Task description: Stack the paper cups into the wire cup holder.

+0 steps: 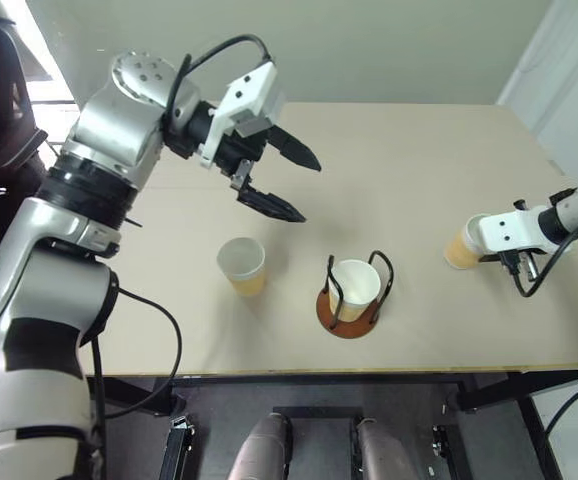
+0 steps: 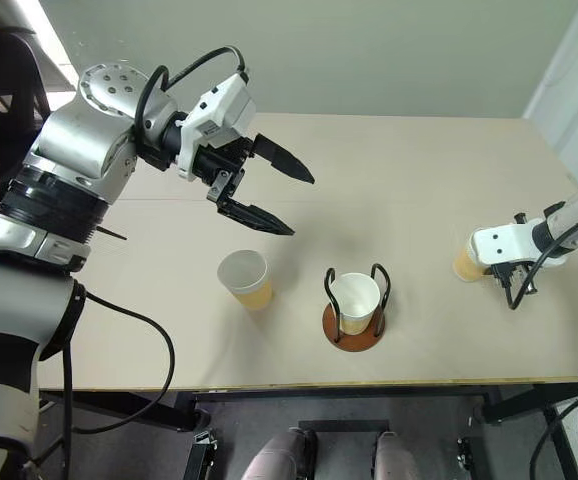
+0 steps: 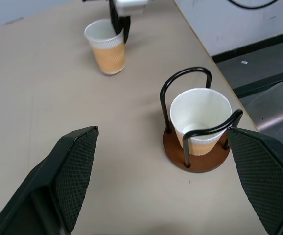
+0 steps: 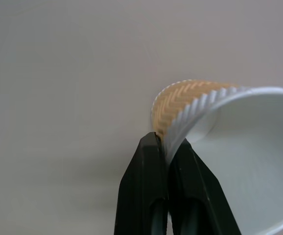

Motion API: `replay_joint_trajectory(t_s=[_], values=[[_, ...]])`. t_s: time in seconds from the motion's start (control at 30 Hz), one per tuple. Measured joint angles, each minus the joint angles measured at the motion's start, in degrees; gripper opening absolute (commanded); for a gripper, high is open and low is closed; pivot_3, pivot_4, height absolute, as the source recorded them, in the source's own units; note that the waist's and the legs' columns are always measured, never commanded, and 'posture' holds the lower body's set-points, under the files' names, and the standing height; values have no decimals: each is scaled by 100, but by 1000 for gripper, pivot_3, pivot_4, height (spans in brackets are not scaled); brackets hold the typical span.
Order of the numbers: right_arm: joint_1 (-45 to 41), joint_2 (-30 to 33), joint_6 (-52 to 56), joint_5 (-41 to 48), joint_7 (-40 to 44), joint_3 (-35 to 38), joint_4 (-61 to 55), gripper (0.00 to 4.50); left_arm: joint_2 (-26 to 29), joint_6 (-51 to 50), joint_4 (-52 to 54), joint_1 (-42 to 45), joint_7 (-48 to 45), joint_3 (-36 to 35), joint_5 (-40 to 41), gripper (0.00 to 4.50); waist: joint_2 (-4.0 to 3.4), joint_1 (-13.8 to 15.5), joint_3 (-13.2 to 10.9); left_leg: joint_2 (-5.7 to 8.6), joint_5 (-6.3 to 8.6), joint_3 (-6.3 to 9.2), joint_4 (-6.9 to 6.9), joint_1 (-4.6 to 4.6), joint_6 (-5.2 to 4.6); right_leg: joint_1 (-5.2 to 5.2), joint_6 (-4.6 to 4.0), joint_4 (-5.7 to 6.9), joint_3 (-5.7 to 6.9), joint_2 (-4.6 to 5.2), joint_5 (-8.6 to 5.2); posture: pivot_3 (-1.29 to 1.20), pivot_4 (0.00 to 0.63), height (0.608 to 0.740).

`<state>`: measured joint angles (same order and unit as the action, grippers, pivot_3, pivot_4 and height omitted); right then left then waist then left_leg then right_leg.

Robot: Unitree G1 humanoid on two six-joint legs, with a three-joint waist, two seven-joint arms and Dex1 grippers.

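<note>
Rightward, the right end effector (image 4: 167,147) pinches a paper cup's (image 4: 229,127) wall (rim included); left end effector (image 1: 281,180) gapes wide above the worktop (image 1: 419,170).

One cup (image 1: 354,287) in holder (image 1: 349,312), others (image 1: 242,264) flanking.

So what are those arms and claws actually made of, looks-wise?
The left arm is chunky silver-grey shells with black joint bands and looping black cables. Its white wrist block carries the left gripper: two pointed black fingers with ribbed pads. The right gripper has a white housing, thin black wires and slim black fingers.
</note>
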<state>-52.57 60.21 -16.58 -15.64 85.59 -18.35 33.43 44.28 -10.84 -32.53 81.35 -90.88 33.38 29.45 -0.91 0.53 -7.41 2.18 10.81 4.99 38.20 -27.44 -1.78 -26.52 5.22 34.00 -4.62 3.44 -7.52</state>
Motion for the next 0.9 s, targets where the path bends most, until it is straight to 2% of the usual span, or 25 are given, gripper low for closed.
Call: replay_joint_trajectory(t_s=[0.23, 0.4, 0.63, 0.9], values=[[243, 600, 1488, 909, 626, 363, -2082, 37, 171, 75, 90, -191, 0, 18, 14, 4500, -1, -6, 0, 0, 2, 1, 0, 0, 8, -3, -7, 2, -1, -5, -5, 0, 150, 740], [-165, 718, 2872, 1622, 666, 416, -3544, 37, 294, 214, 376, -398, 0, 123, 32, 4500, -1, -10, 0, -1, 1, 8, 0, 5, 17, -2, -19, 8, 0, -11, -12, 0, 150, 740], [-1040, 292, 4345, 2172, 669, 305, -4737, 37, 482, 160, 698, -669, 0, 127, 197, 4500, -1, -7, 0, 1, -3, 23, 0, 5, 23, -10, -45, 28, 7, -16, -27, 0, 150, 740], [-1645, -188, 5369, 2536, 670, -50, -5213, 37, 415, 229, 500, -677, 0, 163, 120, 4500, -1, 1, 0, 2, -13, 27, 1, 4, 38, -38, -68, 92, 8, -13, -52, 0, 150, 740]])
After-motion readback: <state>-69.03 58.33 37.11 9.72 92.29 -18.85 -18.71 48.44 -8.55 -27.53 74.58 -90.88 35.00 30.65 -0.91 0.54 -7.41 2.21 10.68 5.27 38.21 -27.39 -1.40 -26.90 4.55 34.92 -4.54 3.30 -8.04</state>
